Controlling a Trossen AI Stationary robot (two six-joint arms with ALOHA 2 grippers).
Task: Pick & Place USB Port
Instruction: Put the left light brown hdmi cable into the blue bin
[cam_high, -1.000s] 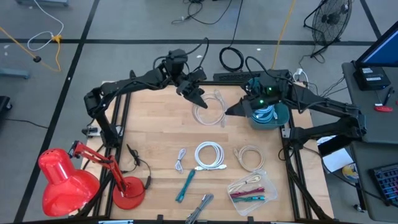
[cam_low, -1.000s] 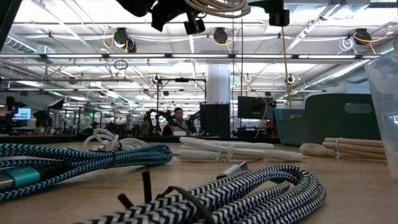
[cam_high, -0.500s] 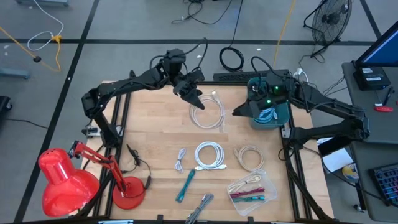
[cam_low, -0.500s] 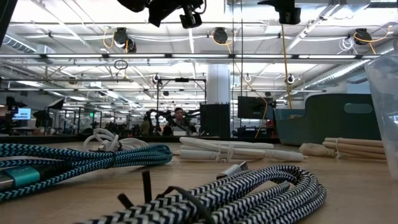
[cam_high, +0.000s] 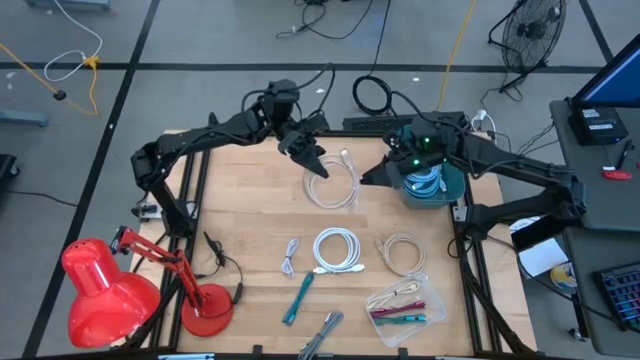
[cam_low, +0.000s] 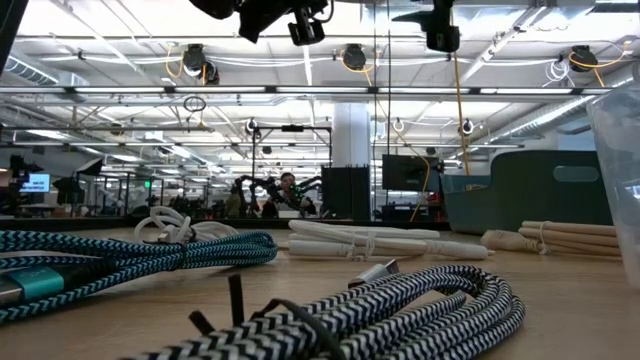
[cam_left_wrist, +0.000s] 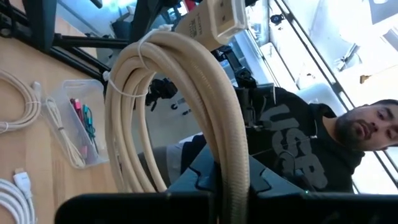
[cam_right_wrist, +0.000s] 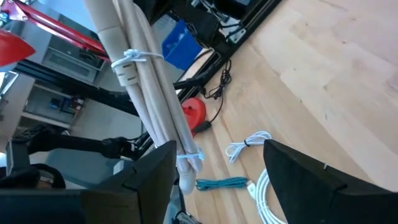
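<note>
A cream cable coil (cam_high: 336, 184) bound with ties is held over the table's far middle by my left gripper (cam_high: 318, 165), which is shut on it. In the left wrist view the coil (cam_left_wrist: 186, 93) stands out past the fingers, its USB plug (cam_left_wrist: 211, 18) at the far end. My right gripper (cam_high: 368, 178) is open just right of the coil, in front of the teal bin (cam_high: 435, 187). In the right wrist view the coil (cam_right_wrist: 146, 87) runs past one open finger (cam_right_wrist: 155, 174); whether it touches that finger I cannot tell. My left gripper pinches the coil's bundled strands (cam_left_wrist: 231, 180) between its two fingers, at the end away from the plug. The fingers come level from the table's far left. The coil sticks out beyond them, lifted clear of the table.
The teal bin at the right holds other cables. On the near table lie a white coil (cam_high: 338, 250), a beige coil (cam_high: 402, 252), a teal cable (cam_high: 298, 297) and a clear tray (cam_high: 405, 305). A red lamp (cam_high: 110, 295) stands near left. A person (cam_left_wrist: 311, 143) is beyond the table.
My right gripper drew back toward the bin, then came back toward the coil, staying open. The coil's edge, which showed at the low view's top a second ago, has left that view. My left gripper stays shut on the coil.
</note>
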